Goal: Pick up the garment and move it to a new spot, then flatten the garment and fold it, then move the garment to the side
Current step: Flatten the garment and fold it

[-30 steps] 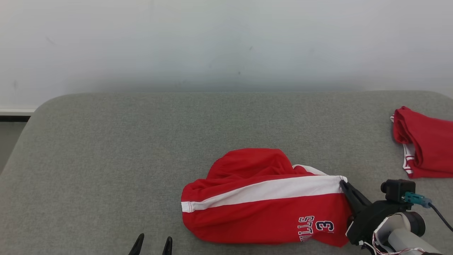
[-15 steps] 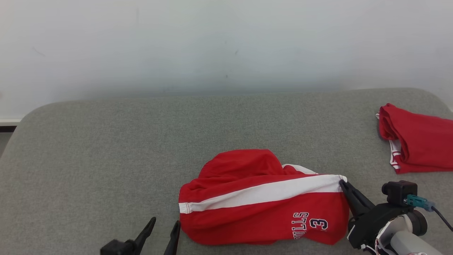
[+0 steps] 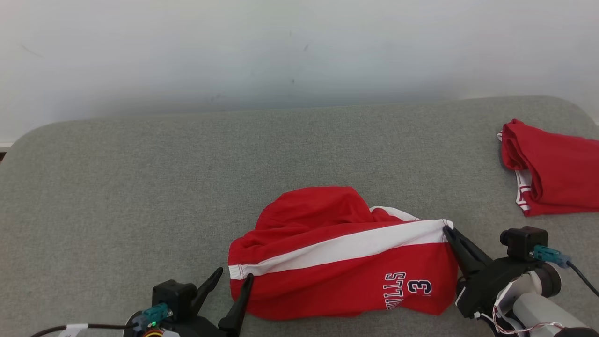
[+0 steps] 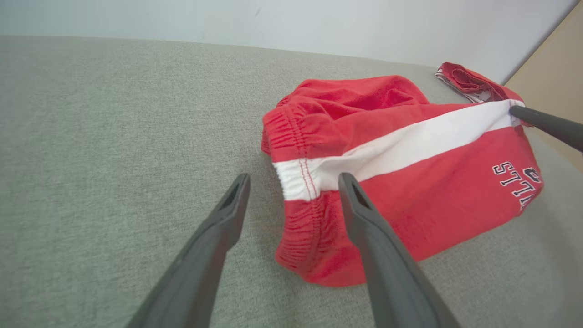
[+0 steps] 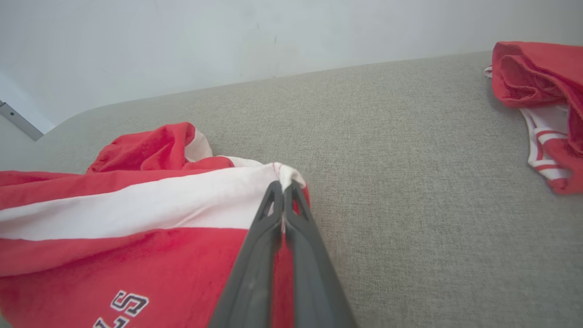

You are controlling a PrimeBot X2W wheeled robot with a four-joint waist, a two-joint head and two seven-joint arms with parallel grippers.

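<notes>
The garment (image 3: 341,260) is a pair of red shorts with a white side stripe and dark lettering, lying crumpled on the grey table (image 3: 140,187). My right gripper (image 3: 448,230) is shut on the white stripe's hem corner at the garment's right end; in the right wrist view the right gripper (image 5: 283,187) pinches that white cloth (image 5: 136,205). My left gripper (image 3: 234,276) is open at the garment's left end, its fingers on either side of the elastic waistband. In the left wrist view the left gripper (image 4: 294,177) straddles the white stripe on the garment (image 4: 410,182).
A second red garment (image 3: 552,173) with white trim lies folded at the table's right edge, also seen as a red bundle (image 5: 542,86) in the right wrist view. A pale wall (image 3: 281,47) rises behind the table. The table's rounded left corner (image 3: 18,140) is at the far side.
My left gripper has come down and rightward to the garment's waistband end, still open. The right gripper keeps its hold. The head camera has shifted.
</notes>
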